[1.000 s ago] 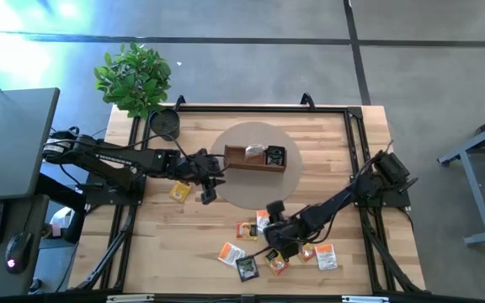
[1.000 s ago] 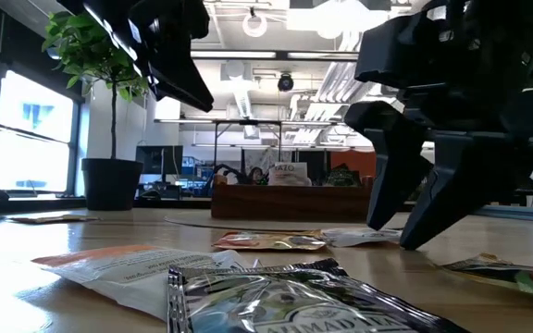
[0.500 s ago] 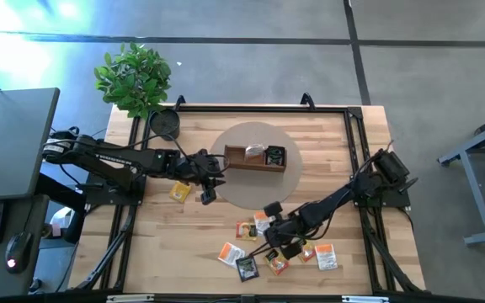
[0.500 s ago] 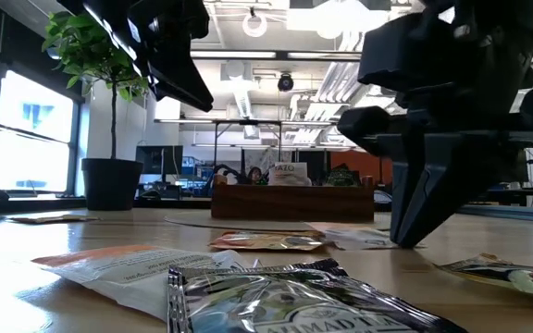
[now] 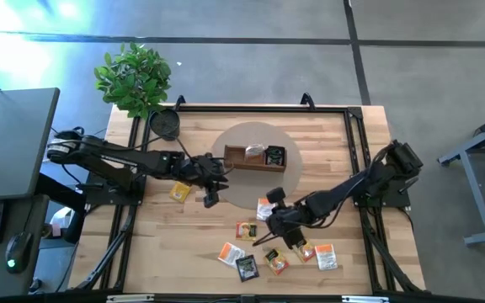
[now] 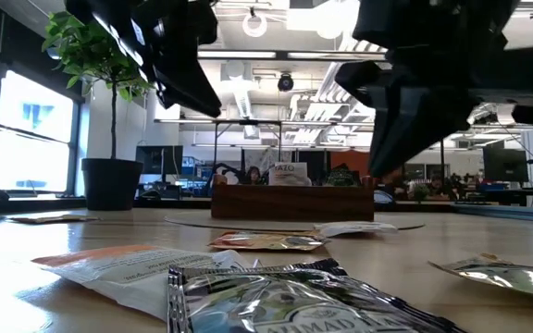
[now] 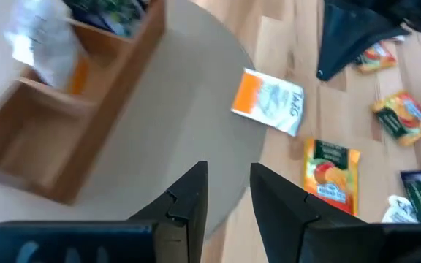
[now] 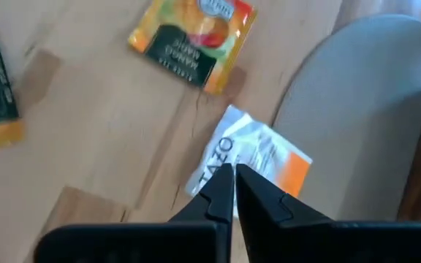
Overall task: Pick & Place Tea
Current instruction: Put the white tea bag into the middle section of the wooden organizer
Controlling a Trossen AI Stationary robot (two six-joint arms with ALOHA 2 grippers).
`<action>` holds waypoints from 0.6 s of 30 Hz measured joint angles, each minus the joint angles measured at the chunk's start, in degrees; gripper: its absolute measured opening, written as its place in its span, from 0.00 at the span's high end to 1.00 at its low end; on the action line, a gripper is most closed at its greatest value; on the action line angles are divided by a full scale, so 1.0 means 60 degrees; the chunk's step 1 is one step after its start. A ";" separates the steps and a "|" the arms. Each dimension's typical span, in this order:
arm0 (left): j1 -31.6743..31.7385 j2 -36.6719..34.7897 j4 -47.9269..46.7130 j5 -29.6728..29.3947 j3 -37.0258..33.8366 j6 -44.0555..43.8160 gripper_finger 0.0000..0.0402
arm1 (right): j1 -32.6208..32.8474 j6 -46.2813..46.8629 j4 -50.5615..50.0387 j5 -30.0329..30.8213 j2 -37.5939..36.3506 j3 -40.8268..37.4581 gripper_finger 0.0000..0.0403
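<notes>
Several tea packets [image 5: 274, 259] lie loose on the near tabletop [image 5: 327, 139]; high view shows two or so already in the wooden tray [image 5: 254, 157]. Right gripper [image 5: 286, 234] hangs over the scatter; left gripper [image 5: 210, 199] waits by the tray.

Right wrist view: fingers pressed together, apparently pinching nothing, above a white-and-orange packet [image 8: 258, 159].

Left wrist view: fingers slightly parted, empty.

Most of the sorting remains.

Grey concrete floor [image 5: 411, 76]; potted plant [image 5: 133, 77]; bright windows [image 6: 26, 139].
</notes>
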 joint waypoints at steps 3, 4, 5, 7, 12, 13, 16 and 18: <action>-0.0004 0.0520 0.1024 0.0507 0.0009 0.0638 0.74 | 0.0014 -0.0006 -0.0257 0.0299 0.0036 -0.0001 0.92; 0.0000 0.0690 0.1250 0.0771 0.0011 0.1018 0.74 | 0.0005 0.0021 -0.0324 0.0276 0.0034 -0.0001 0.90; -0.0004 0.0881 0.1514 0.0973 0.0004 0.1351 0.74 | -0.0017 0.0092 -0.0417 0.0186 0.0028 -0.0001 0.88; -0.0004 0.1352 0.2113 0.1319 0.0019 0.1917 0.74 | -0.0042 0.0392 -0.0623 0.0084 0.0032 -0.0001 0.84; 0.0075 0.2206 0.2854 0.1481 0.0004 0.1778 0.64 | -0.0005 0.0664 -0.0785 0.0097 0.0028 0.0002 0.73; 0.0072 0.2374 0.3034 0.1564 0.0007 0.1475 0.61 | -0.0002 0.0663 -0.0759 0.0140 0.0028 0.0002 0.72; 0.0070 0.2823 0.3477 0.2154 0.0004 0.0218 0.54 | -0.0010 0.0557 -0.0785 0.0511 0.0028 0.0002 0.69; 0.0056 0.3184 0.4129 0.2629 0.0026 -0.0639 0.51 | -0.0010 0.0350 -0.0675 0.0827 0.0026 -0.0077 0.68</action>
